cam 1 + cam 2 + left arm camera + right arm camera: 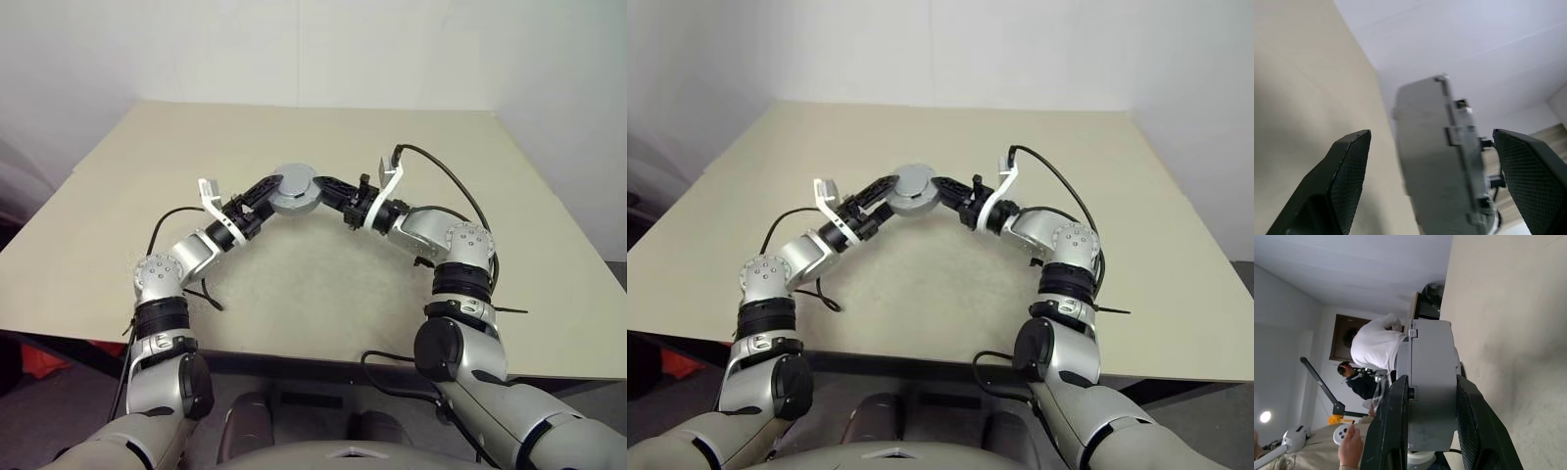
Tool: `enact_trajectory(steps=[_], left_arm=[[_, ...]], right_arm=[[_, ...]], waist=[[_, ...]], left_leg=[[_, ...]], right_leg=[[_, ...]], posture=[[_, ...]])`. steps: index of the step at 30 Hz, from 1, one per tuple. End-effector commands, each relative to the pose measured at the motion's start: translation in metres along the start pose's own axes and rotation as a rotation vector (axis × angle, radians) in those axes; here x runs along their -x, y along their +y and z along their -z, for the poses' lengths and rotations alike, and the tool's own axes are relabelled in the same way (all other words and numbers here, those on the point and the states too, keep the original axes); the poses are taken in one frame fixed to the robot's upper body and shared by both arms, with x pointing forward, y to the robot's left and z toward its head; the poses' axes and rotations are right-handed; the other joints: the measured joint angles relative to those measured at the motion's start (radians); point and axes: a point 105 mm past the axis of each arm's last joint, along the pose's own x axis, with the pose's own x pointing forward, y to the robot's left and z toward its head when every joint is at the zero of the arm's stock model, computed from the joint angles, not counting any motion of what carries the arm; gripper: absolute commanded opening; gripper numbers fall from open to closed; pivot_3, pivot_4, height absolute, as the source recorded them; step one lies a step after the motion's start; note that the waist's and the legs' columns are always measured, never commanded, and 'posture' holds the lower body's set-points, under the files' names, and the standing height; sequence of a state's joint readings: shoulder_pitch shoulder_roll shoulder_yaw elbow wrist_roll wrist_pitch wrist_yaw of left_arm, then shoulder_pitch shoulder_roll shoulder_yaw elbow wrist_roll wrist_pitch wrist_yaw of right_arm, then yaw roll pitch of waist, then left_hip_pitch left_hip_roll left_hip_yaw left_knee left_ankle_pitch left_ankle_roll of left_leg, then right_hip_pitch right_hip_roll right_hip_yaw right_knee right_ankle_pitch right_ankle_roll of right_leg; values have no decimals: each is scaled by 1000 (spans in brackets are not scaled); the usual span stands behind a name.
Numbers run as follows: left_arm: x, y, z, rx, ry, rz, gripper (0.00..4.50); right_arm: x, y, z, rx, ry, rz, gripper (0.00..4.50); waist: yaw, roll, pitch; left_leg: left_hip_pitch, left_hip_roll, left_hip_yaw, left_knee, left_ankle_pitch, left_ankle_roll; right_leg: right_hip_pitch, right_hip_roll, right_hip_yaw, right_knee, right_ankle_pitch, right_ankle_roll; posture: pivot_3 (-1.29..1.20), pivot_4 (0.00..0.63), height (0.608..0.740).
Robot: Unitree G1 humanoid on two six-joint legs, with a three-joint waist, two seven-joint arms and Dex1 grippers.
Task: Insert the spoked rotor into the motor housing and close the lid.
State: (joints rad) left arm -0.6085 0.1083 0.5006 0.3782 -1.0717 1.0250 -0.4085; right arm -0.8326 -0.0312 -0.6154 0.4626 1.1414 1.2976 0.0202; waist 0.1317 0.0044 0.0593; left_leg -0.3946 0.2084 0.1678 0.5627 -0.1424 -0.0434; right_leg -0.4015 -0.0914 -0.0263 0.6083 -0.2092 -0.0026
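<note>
While both arms reach forward and inward over the beige table [470, 294], they meet above its middle, forearms angled toward each other in a shallow V, wrists roughly level. Right gripper [331, 188] comes in from the right, pointing left; its two black fingers [1469, 426] are clamped on the flat faces of the motor housing [293, 189], one finger per face, so the assembly sits edge-on between them in the right wrist view. Left gripper [263, 192] comes in from the left, pointing right and slightly up; its fingers [1347, 171] stand wide apart, straddling the housing with a clear gap on each side, no contact visible in the left wrist view. The housing is held off the table, well above the surface, between the two grippers. It reads as a closed round puck: plain silvery grey, smooth circular face turned up toward the head camera, thick rim. The lid [1403, 362] lies flat against the housing body, with a visible seam line and small stepped tabs along the edge. Can't tell what's inside the closed housing. Beyond the table edge in the right wrist view, a person in a white top [1376, 347] stands in the background.
</note>
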Motion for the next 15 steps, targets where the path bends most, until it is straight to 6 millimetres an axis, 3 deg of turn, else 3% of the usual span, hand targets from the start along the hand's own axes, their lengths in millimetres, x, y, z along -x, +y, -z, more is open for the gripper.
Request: enact_trajectory(steps=[1,10,15], left_arm=[[-14,-14,4,-28,27,58,4241],[-21,-15,8,-18,37,85,4241],[-22,-14,4,-3,3,87,2998]], right_arm=[[1,25,-8,38,-25,-108,1127],[3,23,-8,49,-34,-98,1127],[3,22,-9,52,-39,-91,1127]], waist=[[1,0,0],[2,0,0],[2,0,0]], left_leg=[[0,0,0,0,0,0],[-1,-1,-2,1,0,0],[-1,-1,-2,1,0,0]], right_leg=[[0,0,0,0,0,0],[0,0,0,0,0,1],[0,0,0,0,1,1]], posture=[[0,0,740],[0,0,740],[0,0,740]])
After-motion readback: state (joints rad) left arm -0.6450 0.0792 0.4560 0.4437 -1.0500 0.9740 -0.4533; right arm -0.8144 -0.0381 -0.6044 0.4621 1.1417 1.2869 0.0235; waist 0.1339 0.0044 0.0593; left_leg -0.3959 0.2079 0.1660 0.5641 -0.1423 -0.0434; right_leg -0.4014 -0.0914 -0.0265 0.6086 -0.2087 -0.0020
